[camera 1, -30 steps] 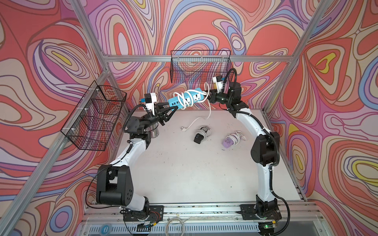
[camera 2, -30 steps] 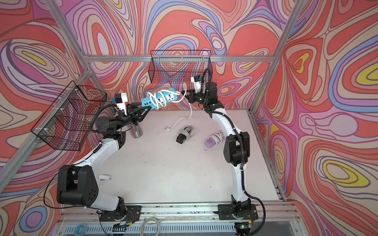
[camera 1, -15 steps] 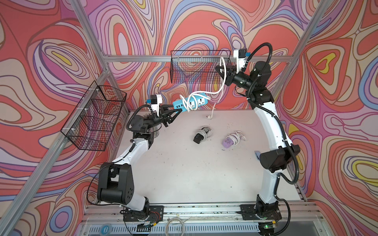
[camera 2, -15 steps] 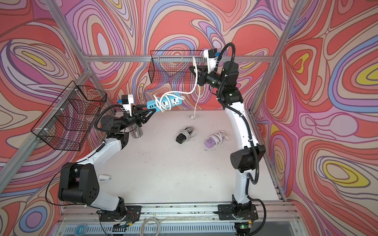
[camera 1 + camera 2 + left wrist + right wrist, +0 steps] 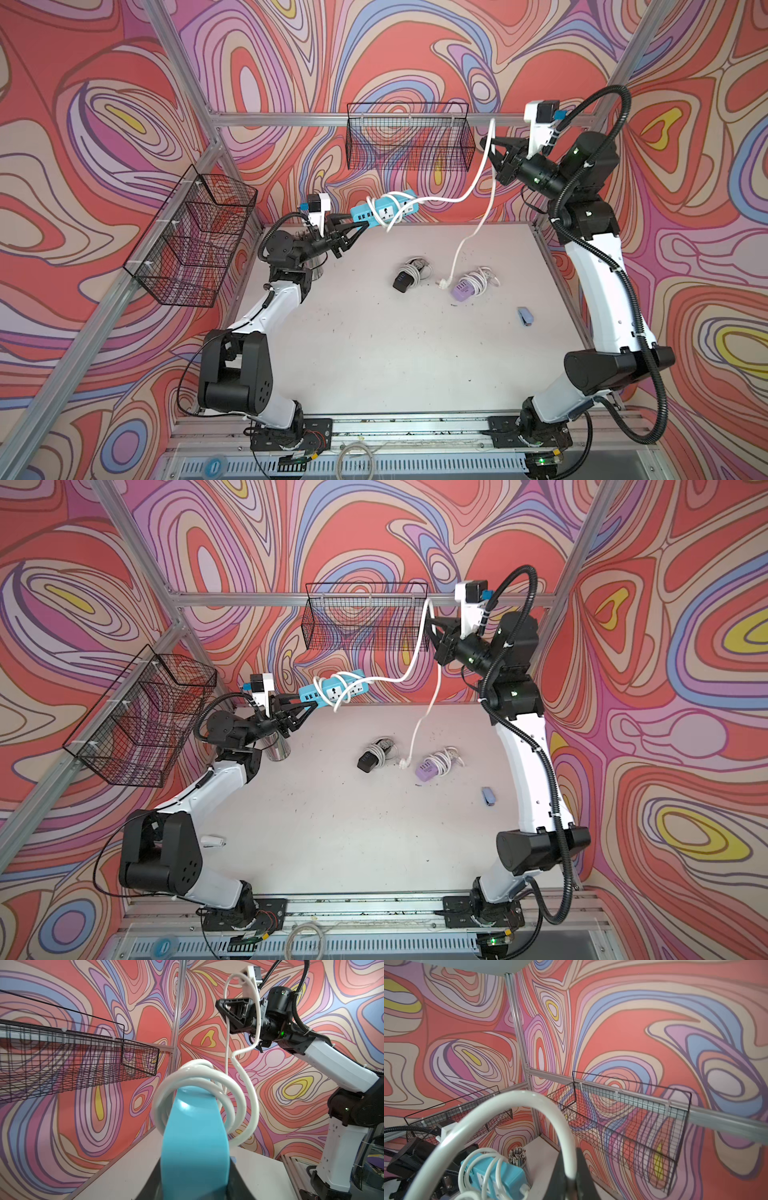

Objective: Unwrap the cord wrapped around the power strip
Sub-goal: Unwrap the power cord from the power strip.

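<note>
Blue power strip (image 5: pixel 384 210): aloft above bench (image 5: pixel 374 332), end pinched in my left jaws. White cord (image 5: pixel 440 200): right jaws pinch it high; loops remain. Mid-unwrap; next I'd circle another loop off.

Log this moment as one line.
left gripper: shut on power strip | right gripper: shut on cord, held high | cord: several loops around power strip

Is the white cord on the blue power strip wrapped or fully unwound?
Partly wrapped: several loops of the white cord circle the blue rectangular power strip, while a loose length rises to the right end effector.
</note>
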### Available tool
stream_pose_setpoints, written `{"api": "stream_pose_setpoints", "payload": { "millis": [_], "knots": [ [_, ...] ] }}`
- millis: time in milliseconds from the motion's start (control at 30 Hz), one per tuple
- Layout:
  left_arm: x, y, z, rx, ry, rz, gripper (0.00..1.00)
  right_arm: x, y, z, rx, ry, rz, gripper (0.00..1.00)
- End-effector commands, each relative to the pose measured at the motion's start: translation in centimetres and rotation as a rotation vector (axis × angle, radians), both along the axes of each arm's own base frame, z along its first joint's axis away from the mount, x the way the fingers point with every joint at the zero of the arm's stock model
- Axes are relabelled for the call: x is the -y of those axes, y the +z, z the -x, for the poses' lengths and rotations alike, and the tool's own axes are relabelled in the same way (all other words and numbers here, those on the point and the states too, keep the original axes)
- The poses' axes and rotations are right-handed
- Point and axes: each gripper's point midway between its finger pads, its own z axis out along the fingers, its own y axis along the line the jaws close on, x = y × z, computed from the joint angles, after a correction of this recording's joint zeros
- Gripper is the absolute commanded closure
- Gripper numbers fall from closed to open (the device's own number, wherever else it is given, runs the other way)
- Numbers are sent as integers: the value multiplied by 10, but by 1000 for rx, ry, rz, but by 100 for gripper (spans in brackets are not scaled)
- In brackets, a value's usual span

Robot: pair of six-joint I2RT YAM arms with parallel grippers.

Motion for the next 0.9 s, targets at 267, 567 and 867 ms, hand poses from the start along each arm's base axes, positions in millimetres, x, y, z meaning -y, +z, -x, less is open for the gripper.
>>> {"api": "stream_pose_setpoints", "payload": {
  "millis": [267,567,867],
  "knots": [
    [-49,56,17,189,161,73,100,110,-143,-25,-427,-404,-27,100],
    [-56,66,23,219,176,121,100,146,-300,-53,-783,-599,-16,100],
    [-56,64,19,199,171,145,100,161,-401,-61,-972,-698,19,100]
  ]
}}
